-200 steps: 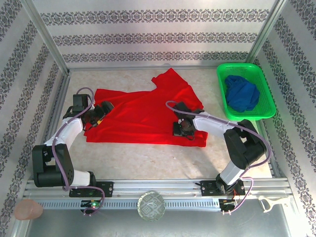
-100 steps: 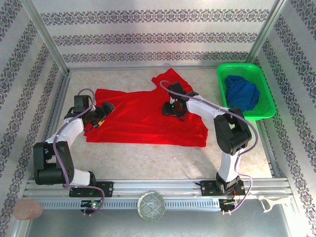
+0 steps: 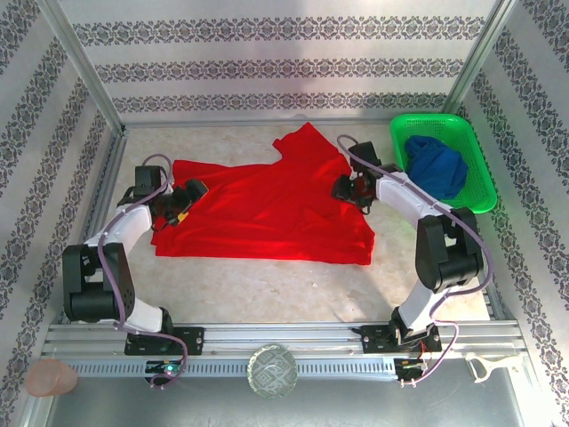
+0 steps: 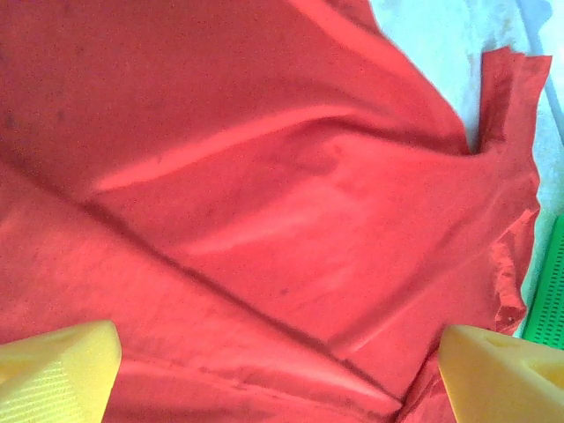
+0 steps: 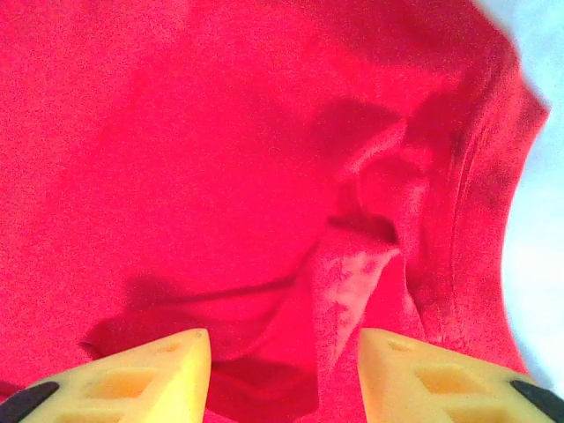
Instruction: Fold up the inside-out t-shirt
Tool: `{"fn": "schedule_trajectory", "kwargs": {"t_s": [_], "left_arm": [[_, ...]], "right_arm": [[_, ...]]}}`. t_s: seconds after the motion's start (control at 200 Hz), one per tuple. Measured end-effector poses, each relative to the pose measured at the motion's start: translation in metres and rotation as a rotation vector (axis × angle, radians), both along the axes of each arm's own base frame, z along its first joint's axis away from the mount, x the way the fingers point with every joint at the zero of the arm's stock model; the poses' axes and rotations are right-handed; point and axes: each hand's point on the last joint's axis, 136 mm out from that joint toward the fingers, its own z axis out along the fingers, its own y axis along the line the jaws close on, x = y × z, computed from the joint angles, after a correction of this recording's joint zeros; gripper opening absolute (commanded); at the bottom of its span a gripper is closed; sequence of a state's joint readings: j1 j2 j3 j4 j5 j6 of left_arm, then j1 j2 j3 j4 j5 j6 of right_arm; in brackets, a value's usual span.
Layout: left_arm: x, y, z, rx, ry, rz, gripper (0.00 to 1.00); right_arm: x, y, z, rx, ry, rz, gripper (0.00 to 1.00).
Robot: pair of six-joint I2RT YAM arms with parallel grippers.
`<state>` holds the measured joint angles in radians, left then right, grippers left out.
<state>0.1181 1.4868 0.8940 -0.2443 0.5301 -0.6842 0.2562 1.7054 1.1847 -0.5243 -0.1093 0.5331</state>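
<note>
Currently the inside-out t-shirt [image 3: 267,209] lies spread on the bench [image 3: 267,285], reaching from the left hand [image 3: 187,205] across to the right hand [image 3: 342,189]. The cloth is bright red and mostly flat. Long diagonal creases run below the left hand, and a bunched fold with a pale patch [image 5: 357,278] sits just ahead of the right hand. One sleeve [image 3: 307,142] points away from both hands. Both hands stand with fingers apart above the cloth, gripping nothing.
</note>
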Motion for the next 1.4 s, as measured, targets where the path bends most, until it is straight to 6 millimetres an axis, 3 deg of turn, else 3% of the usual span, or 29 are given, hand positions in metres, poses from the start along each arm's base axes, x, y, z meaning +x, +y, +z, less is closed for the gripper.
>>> {"fn": "schedule_trajectory", "kwargs": {"t_s": [0.115,0.245,0.355,0.4,0.595,0.819,0.909,0.964,0.994,1.104,1.209,1.299,1.399], "left_arm": [[0.011,0.001,0.01,0.005,-0.026,-0.003,0.94],[0.012,0.001,0.012,0.006,-0.03,-0.004,0.94],[0.012,0.001,0.012,0.007,-0.03,-0.005,0.94],[0.012,0.001,0.012,0.007,-0.029,-0.005,0.94],[0.012,0.001,0.011,0.007,-0.028,-0.005,0.94],[0.006,0.001,-0.001,0.003,0.003,-0.005,0.95],[0.004,0.0,-0.007,0.001,0.014,-0.005,0.95],[0.004,0.0,-0.009,0.0,0.018,-0.004,0.96],[0.004,0.0,-0.01,-0.001,0.018,-0.003,0.99],[0.005,0.001,-0.011,-0.003,0.015,0.001,1.0],[0.009,0.003,-0.011,0.009,0.012,0.006,1.0],[0.022,0.013,-0.002,0.037,-0.012,0.019,1.0],[0.049,0.035,0.016,0.075,-0.056,0.043,1.0]], "right_arm": [[-0.018,-0.002,-0.023,-0.011,0.071,-0.009,0.47],[-0.023,-0.002,-0.035,-0.017,0.102,-0.013,0.39],[-0.02,-0.001,-0.041,-0.008,0.108,-0.029,0.15],[-0.019,-0.001,-0.044,-0.007,0.112,-0.026,0.0],[-0.012,0.003,-0.052,0.007,0.122,-0.046,0.0],[0.024,0.009,-0.027,0.091,0.02,-0.127,0.0],[0.034,0.009,-0.026,0.118,-0.001,-0.169,0.0],[0.037,0.009,-0.031,0.131,0.005,-0.193,0.3],[0.039,0.009,-0.034,0.14,0.011,-0.206,0.38],[0.042,0.011,-0.045,0.162,0.028,-0.233,0.41],[0.047,0.011,-0.035,0.185,0.0,-0.238,0.47],[0.058,0.009,-0.011,0.193,-0.053,-0.218,0.51],[0.094,0.011,0.038,0.213,-0.168,-0.177,0.55]]}}
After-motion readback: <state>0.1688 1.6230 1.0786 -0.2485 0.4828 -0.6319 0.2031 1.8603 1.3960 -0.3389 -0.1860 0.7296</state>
